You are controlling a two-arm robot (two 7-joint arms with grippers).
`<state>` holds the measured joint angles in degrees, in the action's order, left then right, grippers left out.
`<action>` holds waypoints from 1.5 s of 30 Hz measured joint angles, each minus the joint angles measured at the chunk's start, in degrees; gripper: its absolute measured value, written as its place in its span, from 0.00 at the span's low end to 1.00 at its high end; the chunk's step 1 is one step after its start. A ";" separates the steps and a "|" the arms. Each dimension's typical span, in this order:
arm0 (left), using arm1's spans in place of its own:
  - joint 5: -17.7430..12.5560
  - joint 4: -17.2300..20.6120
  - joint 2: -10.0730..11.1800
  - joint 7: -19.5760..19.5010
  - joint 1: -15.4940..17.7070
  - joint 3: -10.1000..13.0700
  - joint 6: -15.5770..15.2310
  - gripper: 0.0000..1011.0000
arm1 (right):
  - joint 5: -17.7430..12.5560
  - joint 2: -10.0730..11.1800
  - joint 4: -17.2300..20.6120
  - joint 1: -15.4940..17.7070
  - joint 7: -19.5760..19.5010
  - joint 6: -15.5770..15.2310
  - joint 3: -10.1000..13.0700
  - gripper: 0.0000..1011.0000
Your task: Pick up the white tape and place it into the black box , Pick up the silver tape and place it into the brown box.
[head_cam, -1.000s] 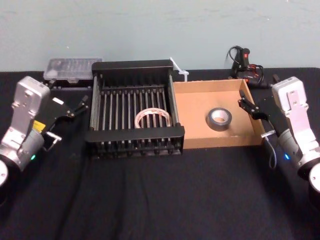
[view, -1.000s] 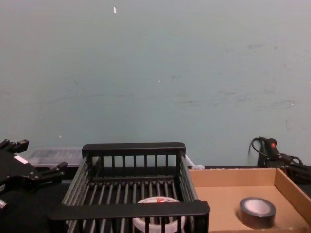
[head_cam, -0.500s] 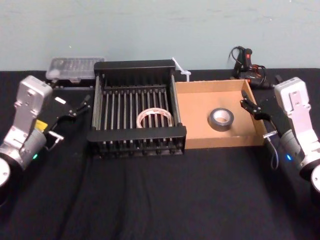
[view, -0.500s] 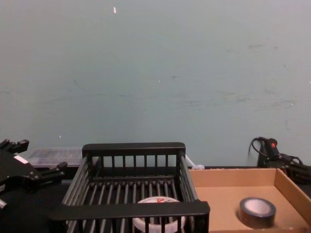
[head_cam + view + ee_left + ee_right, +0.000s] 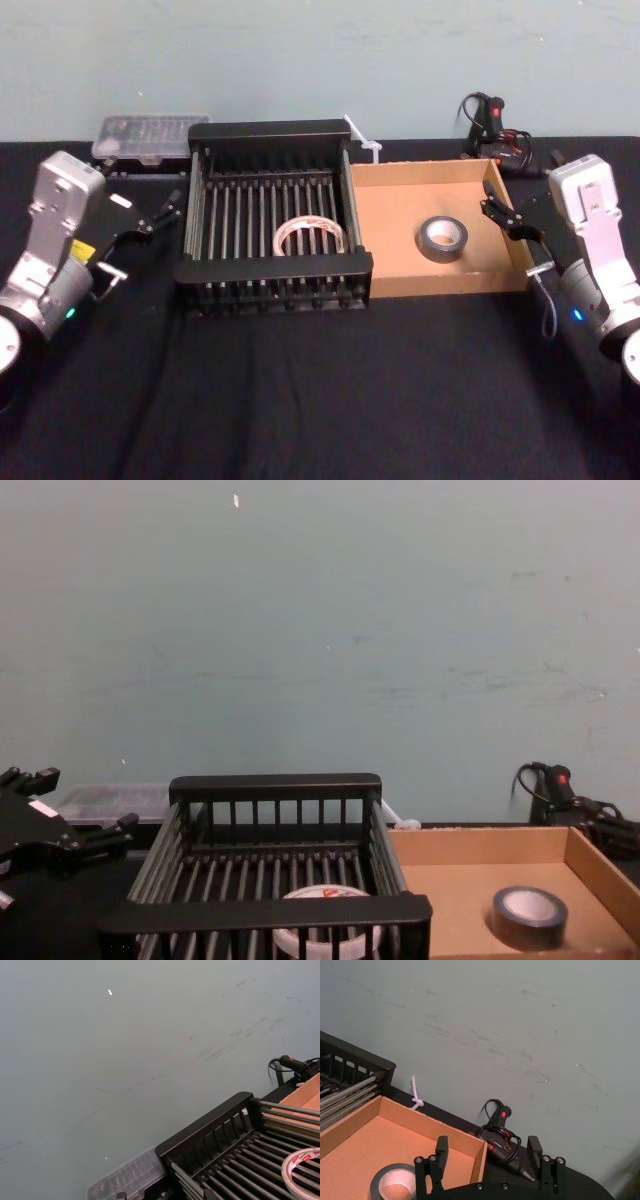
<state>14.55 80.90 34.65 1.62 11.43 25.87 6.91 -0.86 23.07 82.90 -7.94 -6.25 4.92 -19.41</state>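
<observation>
**Status.** My left pincer (image 5: 148, 235) is released, fingers spread. It hangs above the tabletop (image 5: 300, 400), just outside the left wall of the black box (image 5: 268, 268). My right pincer (image 5: 513, 237) is also released and empty, beside the right wall of the brown box (image 5: 425, 169). In the right wrist view its two fingers stand wide apart with nothing between them.

**Location of parts.** The white tape (image 5: 312, 236) lies flat on the bars inside the black box, toward the front right. The silver tape (image 5: 443, 238) lies flat on the floor of the brown box, right of centre and clear of the walls.

**Step in hand.** I judge both placements complete. What remains is to park both arms.

**Procedure.**
1. Leave both pincers released and close on nothing near the boxes.
2. Draw each arm outward and back, away from its box, never across it. My right fingertips are close to the cardboard wall, and a brush would likely shift that light tray.
3. On the right, avoid the glue gun (image 5: 485, 115) and its cable behind the brown box. On the left, avoid the clear plastic case (image 5: 150, 135).
4. Do not touch either roll.
</observation>
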 joint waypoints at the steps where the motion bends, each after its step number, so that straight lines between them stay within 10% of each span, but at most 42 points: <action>1: 0.00 0.00 0.00 0.00 0.00 0.00 0.00 0.99 | 0.00 0.00 0.00 0.00 0.00 0.00 0.00 0.99; 45: 0.00 0.00 0.00 0.00 0.00 0.00 0.00 0.99 | 0.00 0.00 0.00 0.00 0.00 0.00 0.00 0.99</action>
<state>14.55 80.90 34.64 1.62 11.43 25.86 6.91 -0.86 23.07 82.91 -7.94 -6.25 4.92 -19.41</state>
